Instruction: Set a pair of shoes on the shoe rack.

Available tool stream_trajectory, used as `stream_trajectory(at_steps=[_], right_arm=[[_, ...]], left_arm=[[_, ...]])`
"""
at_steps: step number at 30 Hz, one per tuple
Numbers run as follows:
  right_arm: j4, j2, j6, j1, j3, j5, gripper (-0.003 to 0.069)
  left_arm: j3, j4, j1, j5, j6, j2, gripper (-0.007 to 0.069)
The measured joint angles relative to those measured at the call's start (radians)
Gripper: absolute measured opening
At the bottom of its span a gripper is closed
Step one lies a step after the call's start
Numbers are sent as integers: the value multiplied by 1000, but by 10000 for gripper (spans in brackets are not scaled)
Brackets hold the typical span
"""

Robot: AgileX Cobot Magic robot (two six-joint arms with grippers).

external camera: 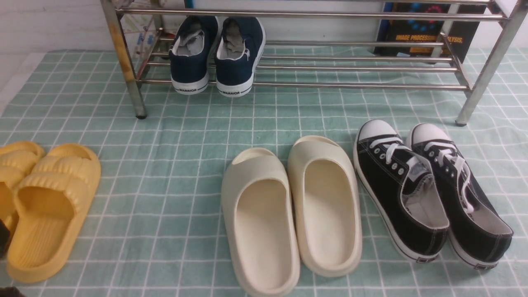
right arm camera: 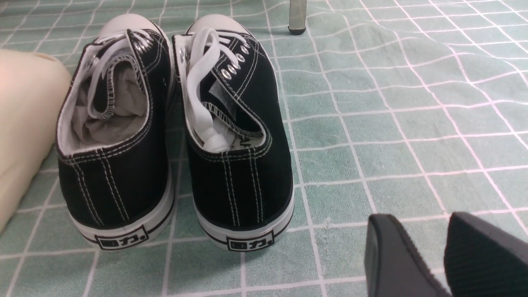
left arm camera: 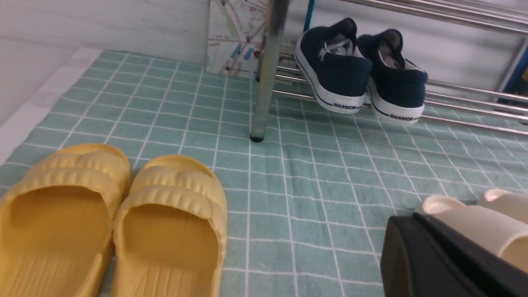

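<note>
The left hand, its fingers together with nothing between them, is beside the yellow slippers, with the two navy slip-on sneakers ahead of it and to its right, side by side on the lower bars of the shoe rack, their "WARRIOR" heels facing back toward the robot. Well to that hand's right, the cream slides rest on the green checked cloth, beside the black lace-up sneakers. The right hand has its fingertips apart, with cloth showing between them, near those black sneakers.
</note>
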State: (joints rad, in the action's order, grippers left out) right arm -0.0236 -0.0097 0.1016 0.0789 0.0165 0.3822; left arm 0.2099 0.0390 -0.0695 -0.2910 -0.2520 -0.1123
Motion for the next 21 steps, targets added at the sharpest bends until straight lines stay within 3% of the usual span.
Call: stream_trajectory(at_steps=[9,21], right_arm=[[0,0,0,0,0,0,239],[0,0,0,0,0,0,239]], left_arm=[[-208,2,47,12,10,123,-13],[-240,-69,47,-85,30,123,-13]])
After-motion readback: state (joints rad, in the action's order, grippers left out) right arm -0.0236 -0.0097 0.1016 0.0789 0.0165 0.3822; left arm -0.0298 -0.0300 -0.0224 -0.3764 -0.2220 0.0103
